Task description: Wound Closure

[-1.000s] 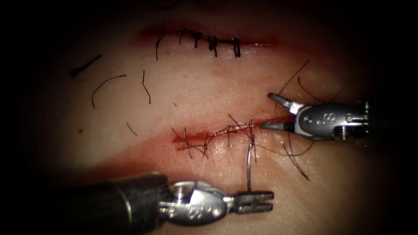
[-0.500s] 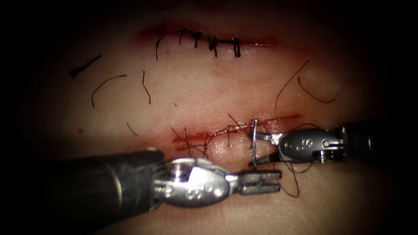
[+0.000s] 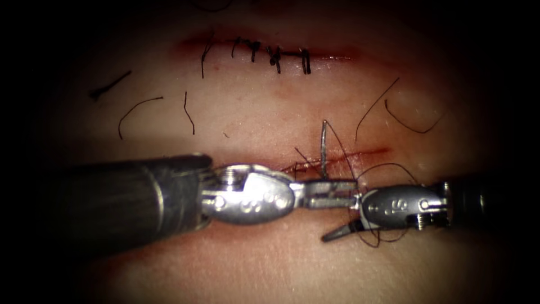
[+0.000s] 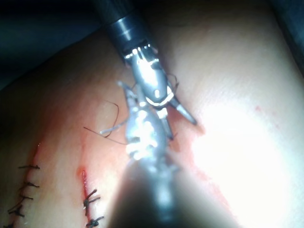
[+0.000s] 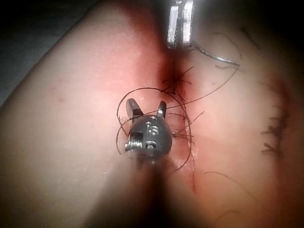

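My left tool [image 3: 349, 194] lies across the lower cut [image 3: 365, 152] with its jaws shut on the curved needle [image 3: 324, 147], holding it near its lower end. The needle stands up over the cut, out of the tissue [image 3: 253, 118]. Black thread [image 3: 341, 147] runs down from its upper end to the right tool. My right tool [image 3: 339, 218] sits just right of the left jaws, open and holding nothing, with one jaw pointing down and left. In the right wrist view its open jaws [image 5: 147, 108] are ringed by thread loops [image 5: 124, 102], and the left tool [image 5: 180, 26] holds the needle [image 5: 216, 57].
A second cut [image 3: 270, 54] at the top is closed with dark stitches. Cut ends of thread [image 3: 135, 110] lie on the tissue to the left, and more [image 3: 408, 121] to the right. Red fluid [image 3: 315, 163] lines the lower cut and its stitches.
The left tool has carried the needle up from below the cut, so it now rises above it. The right tool came down and left, opened around the needle, then dropped lower.
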`<state>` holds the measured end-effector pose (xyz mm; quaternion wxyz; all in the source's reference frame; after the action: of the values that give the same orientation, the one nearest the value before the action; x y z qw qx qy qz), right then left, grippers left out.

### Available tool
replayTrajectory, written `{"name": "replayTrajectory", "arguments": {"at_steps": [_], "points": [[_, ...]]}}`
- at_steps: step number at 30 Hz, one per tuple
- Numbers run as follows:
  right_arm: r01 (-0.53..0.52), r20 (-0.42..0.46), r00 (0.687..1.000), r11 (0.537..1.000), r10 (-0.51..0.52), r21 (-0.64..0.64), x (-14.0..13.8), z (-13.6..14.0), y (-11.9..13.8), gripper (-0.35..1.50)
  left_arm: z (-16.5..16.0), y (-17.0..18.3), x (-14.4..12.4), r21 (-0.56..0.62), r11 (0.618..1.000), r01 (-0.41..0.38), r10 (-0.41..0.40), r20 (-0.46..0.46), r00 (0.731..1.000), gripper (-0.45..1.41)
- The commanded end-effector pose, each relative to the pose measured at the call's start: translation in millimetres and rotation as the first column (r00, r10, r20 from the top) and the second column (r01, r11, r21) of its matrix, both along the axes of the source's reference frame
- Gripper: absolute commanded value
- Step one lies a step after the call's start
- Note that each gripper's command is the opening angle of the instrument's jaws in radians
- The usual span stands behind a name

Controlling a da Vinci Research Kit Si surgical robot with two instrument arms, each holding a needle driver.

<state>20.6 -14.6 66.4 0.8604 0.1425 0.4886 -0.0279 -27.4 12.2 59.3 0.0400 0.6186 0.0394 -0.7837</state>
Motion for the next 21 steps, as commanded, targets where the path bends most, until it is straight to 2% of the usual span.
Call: {"name": "replayTrajectory", "arguments": {"at_steps": [1, 7, 14, 18, 21], "points": [[0.005, -0.021, 1.0, 1.0, -0.005, 0.011, 0.2, 0.4, -0.9, 0.61, 1.1, 0.2, -0.4, 0.0, 1.0, 0.001, -0.001, -0.005, 1.0, -0.45], [-0.01, -0.135, 0.991, 0.998, 0.017, 0.055, -0.1, -0.1, -1.1, 0.59, 4.4, 2.3, 1.0, -0.004, 1.0, 0.003, -0.003, -0.026, 1.0, -0.45], [-0.018, -0.232, 0.972, 0.996, 0.038, 0.088, 1.4, -0.7, -1.5, 0.57, 7.6, 2.9, 1.0, -0.024, 1.0, 0.001, -0.002, -0.036, 0.999, -0.45], [-0.037, -0.314, 0.947, 0.992, 0.073, 0.117, 1.4, -1.7, -1.5, 0.56, 9.1, 2.9, 1.1, -0.021, 1.0, 0.002, -0.003, -0.043, 0.999, -0.45], [-0.06, -0.373, 0.921, 0.987, 0.111, 0.147, 0.9, -2.2, -0.9, 0.44, 9.9, 2.7, 1.2, -0.016, 1.0, 0.004, -0.005, -0.047, 0.999, -0.45]]}}
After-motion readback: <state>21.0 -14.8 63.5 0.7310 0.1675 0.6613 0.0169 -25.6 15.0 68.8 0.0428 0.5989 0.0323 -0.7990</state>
